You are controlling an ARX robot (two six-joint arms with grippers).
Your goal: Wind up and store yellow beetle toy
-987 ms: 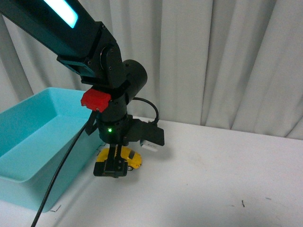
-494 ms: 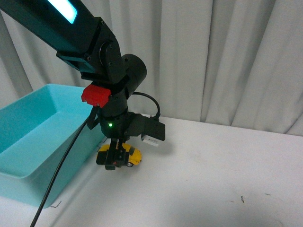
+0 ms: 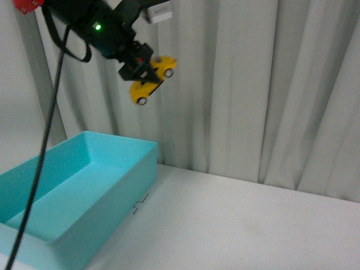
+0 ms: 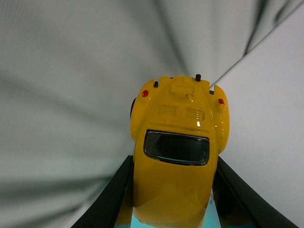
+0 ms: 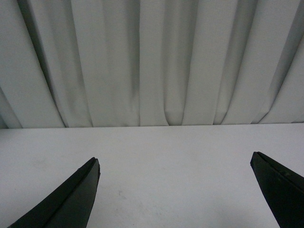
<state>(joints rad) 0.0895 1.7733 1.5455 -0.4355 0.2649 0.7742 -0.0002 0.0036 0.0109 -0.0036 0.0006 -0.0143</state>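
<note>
The yellow beetle toy [image 3: 152, 80] hangs high in the air in front of the curtain, tilted, above the far right corner of the turquoise box [image 3: 79, 191]. My left gripper [image 3: 140, 70] is shut on it. In the left wrist view the yellow beetle toy [image 4: 178, 152] fills the middle, its dark window facing the camera, with a black finger pressed on each side. My right gripper [image 5: 175, 190] stands open over the bare white table, nothing between its fingers [image 5: 71, 199]. The right arm does not show in the front view.
The turquoise box stands open at the left of the white table [image 3: 242, 225]. A pleated white curtain [image 3: 270, 84] hangs along the back. A black cable [image 3: 42, 152] drops from the left arm across the box.
The left arm has lifted the yellow beetle toy from the table beside the box to high up in front of the curtain. The view has shifted with it.
</note>
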